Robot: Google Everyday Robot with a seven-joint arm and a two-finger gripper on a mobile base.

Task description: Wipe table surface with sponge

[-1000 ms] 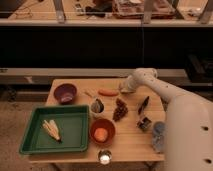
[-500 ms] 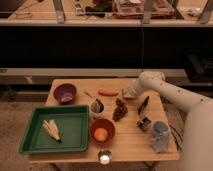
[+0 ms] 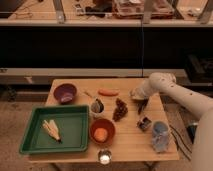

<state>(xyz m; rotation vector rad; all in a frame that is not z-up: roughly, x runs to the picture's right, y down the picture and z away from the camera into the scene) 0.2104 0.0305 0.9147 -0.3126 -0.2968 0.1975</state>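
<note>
Over the last second the arm's white wrist has swung off to the right, away from the carrot [image 3: 108,92], and the gripper [image 3: 142,105] has moved with it. It hangs low over the table surface [image 3: 127,145], right of the carrot and a little nearer the camera. The sponge [image 3: 135,93] shows as a small pale pad right of the carrot and about level with it, tucked against the wrist just above the dark gripper. The gripper is clamped shut, but I cannot tell whether it has the sponge in hold or is merely beside it.

As I judge it, the step in hand is getting the sponge flat on the wood and starting the stroke. To do that well I'd first confirm the hold, then press down lightly so the pad's face, not an edge, meets the planks.

Bare wood is plentiful here. A dark clump [image 3: 120,109] that looks like grapes sits just below and right of the carrot. A small metal piece [image 3: 145,123] lies further down and right of it, and the blue-grey cloth [image 3: 160,136] is beyond that again. So I'd keep strokes short and slow, working the strip right of the carrot out toward the table's edge. I'd avoid sweeping left — the carrot would likely roll if nudged.
</note>
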